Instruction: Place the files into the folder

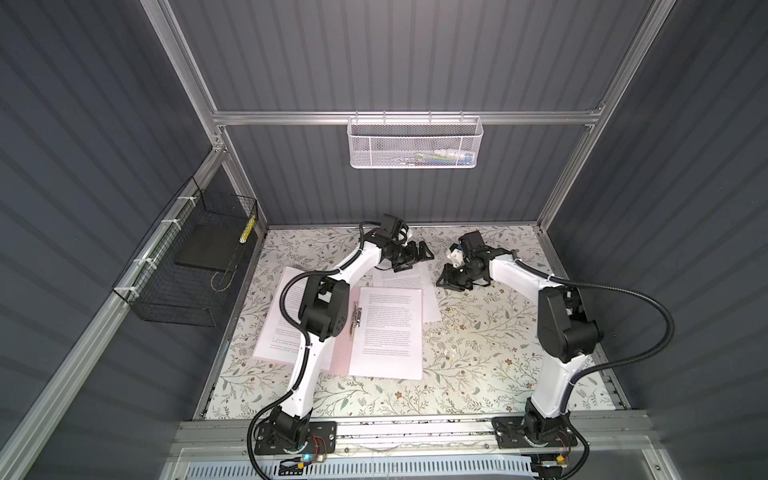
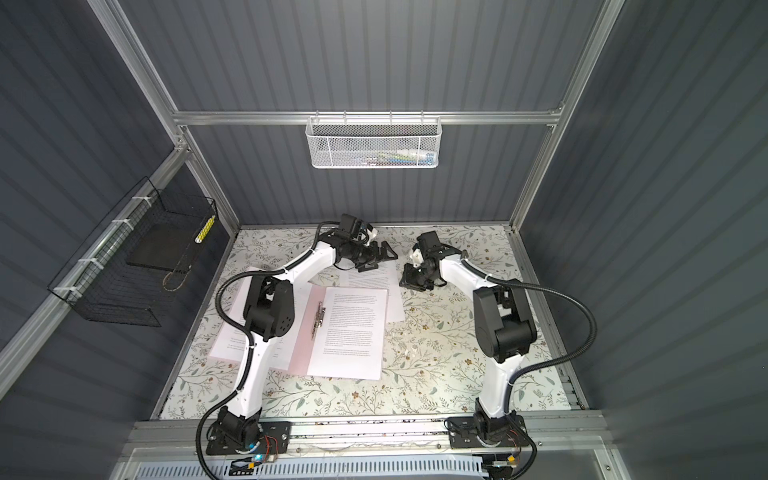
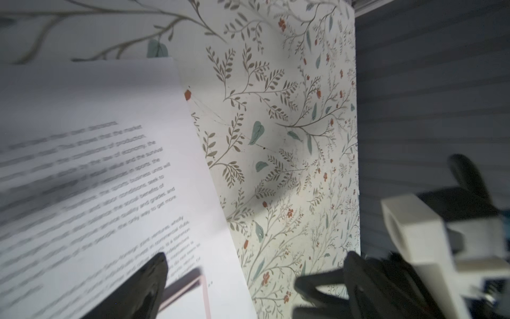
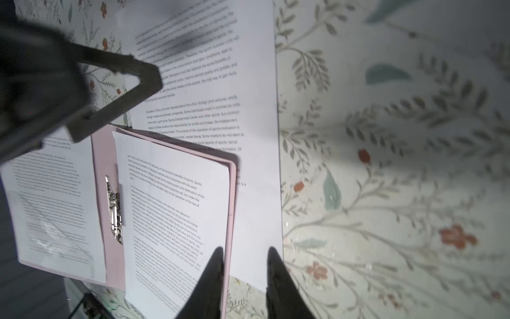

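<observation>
Dark grey ribbed walls closed in the booth on three sides, held by a silver metal frame. A white mesh basket hung from the back rail. A black wire basket hung on the wall at the left of both top views (a flat black slab lay inside). The table wore a pale cover printed with leaves and small flowers, brightly lit against the dim walls.

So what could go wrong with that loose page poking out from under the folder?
The loose sheet lies partly under a corner of the folder, so dragging it may shift the folder or crease the paper. The left gripper and right gripper hover close together near its far end and could bump.
</observation>
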